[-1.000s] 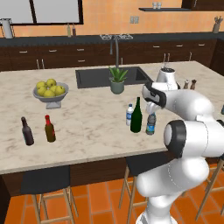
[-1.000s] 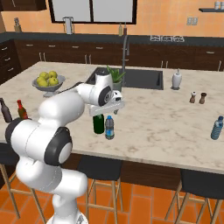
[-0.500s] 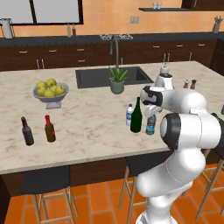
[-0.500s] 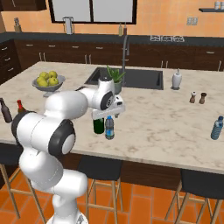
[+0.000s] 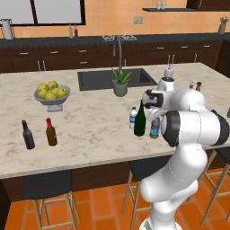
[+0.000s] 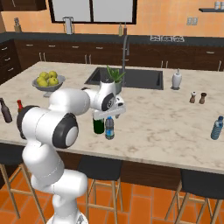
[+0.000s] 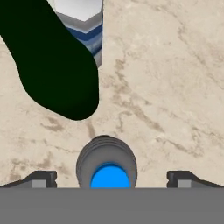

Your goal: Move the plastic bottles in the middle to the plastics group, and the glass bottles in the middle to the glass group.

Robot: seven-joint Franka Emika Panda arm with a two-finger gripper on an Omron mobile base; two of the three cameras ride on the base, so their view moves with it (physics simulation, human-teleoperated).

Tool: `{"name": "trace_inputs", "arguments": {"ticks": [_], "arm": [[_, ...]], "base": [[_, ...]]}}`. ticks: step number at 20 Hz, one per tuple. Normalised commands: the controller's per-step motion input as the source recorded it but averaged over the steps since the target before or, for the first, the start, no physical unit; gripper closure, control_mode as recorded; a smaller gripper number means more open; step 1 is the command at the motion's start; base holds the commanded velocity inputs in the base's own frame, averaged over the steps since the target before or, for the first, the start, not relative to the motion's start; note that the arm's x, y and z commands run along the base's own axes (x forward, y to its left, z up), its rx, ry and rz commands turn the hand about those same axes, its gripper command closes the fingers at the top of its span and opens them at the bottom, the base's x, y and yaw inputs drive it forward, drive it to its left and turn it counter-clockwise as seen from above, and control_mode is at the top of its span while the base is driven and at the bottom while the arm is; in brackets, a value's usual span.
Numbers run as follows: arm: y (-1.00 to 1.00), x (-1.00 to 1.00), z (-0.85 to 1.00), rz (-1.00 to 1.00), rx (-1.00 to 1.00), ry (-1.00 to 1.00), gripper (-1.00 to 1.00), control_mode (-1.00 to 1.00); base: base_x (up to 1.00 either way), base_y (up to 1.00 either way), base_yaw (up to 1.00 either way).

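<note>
While the three middle bottles stand together near the counter's front edge, we log each view in turn.

Left base view: green glass bottle, blue-and-white plastic bottle just behind it, blue-capped plastic bottle beside it under the hand; glass group towards the counter's left end near the front edge.

Right base view: gripper directly above the blue-capped bottle; a lone plastic bottle near the counter's right end, which we take for the plastics group.

Hand view: jaws spread wide, one tip on each side of the blue cap, nothing held.

Progress: we judge nothing sorted yet; all three bottles are left to move, the blue-capped one apparently first.
</note>
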Motion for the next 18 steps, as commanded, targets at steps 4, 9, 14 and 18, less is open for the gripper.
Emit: {"name": "trace_inputs", "arguments": {"ticks": [4,9,14,18], "arm": [[0.00,0.06,-0.23,0.02,0.01,0.00,-1.00,-1.00],[0.00,0.00,-0.02,0.00,0.01,0.00,1.00,-1.00],[0.00,0.00,0.00,0.00,0.00,0.00,1.00,-1.00],[-0.05,-0.40,0.14,0.00,0.00,-0.02,1.00,-1.00]], "base": [[0.00,0.00,0.00],[0.00,0.00,0.00],[0.00,0.00,0.00],[0.00,0.00,0.00]]}}
